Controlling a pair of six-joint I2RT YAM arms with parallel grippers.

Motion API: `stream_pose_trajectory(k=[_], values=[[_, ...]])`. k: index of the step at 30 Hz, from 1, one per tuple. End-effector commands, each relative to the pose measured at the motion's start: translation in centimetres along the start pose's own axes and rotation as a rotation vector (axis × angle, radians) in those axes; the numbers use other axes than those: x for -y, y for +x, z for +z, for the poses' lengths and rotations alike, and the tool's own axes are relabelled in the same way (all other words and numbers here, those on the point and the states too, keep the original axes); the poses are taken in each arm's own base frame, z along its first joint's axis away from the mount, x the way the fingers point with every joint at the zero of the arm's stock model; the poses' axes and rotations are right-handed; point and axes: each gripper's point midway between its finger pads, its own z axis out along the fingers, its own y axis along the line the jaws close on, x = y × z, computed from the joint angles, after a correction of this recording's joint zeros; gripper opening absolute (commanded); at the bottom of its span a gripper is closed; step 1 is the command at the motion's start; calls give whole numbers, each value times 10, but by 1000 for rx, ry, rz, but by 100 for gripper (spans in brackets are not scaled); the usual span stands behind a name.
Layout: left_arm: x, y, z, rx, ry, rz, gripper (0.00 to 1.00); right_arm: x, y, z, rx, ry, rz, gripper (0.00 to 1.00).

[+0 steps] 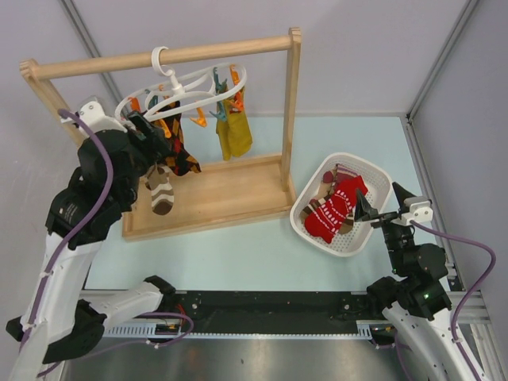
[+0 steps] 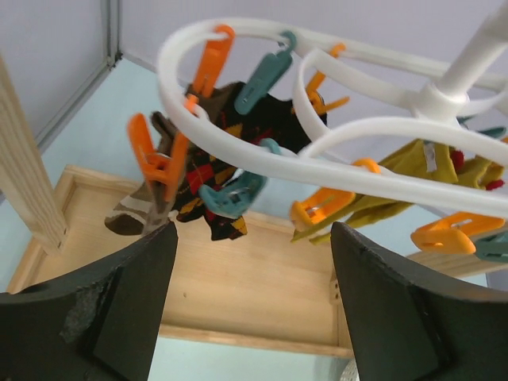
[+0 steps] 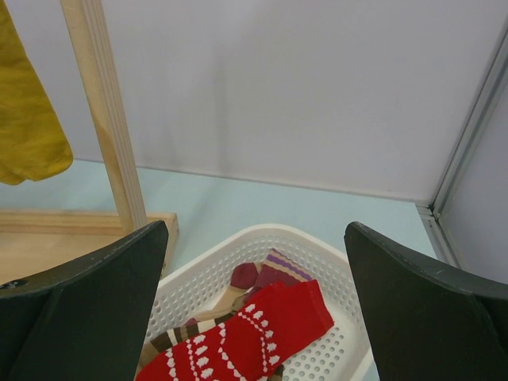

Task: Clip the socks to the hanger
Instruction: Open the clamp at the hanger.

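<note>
The white hanger (image 1: 190,86) (image 2: 317,159) hangs by its hook from the wooden rail. A brown sock with cream stripes (image 1: 161,190) (image 2: 131,214) hangs from an orange peg (image 2: 155,167) at its left end. My left gripper (image 1: 147,135) (image 2: 254,230) stands open just below and beside that end, with nothing between its fingers. A red sock with white pattern (image 1: 337,208) (image 3: 246,341) lies in the white basket (image 1: 357,156) (image 3: 262,232) on top of another brown striped sock (image 3: 178,337). My right gripper (image 1: 367,208) (image 3: 258,230) hovers open over the basket's near side.
A black sock with diamonds (image 1: 182,159) (image 2: 230,159) and a mustard sock (image 1: 235,131) (image 2: 413,163) also hang from the hanger. The wooden rail frame (image 1: 294,95) stands on a wooden base (image 1: 230,190). Grey walls close in the back and both sides.
</note>
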Motion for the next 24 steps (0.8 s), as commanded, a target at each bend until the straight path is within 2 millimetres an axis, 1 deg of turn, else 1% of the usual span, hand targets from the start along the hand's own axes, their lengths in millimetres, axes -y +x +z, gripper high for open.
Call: stream_pose_trajectory(k=[1,3,5,8,10,17,18,21,24], values=[[-6,-22,-9,54,25,-44,83,0,-14,-1,51,-5,2,100],[-14,-26,-5,64,-5,-47,83,1,-15,-2,55,-5,3,100],[-13,-27,-4,57,11,-56,83,1,-15,-2,56,-5,5,100],[-18,-30,0,74,-6,-66,81,0,-15,-2,58,-6,5,100],[-22,-28,3,69,-20,-65,78,1,-16,-3,61,-6,6,100],[-23,-25,4,56,-23,-59,67,0,-16,-3,60,-9,8,100],[-23,-25,4,55,-29,-59,63,0,-16,-3,61,-10,9,100],[-26,-23,5,44,-44,-47,59,-1,-16,-3,62,-12,9,100],[-28,-24,6,45,-60,-46,59,0,-16,-3,60,-9,8,100]])
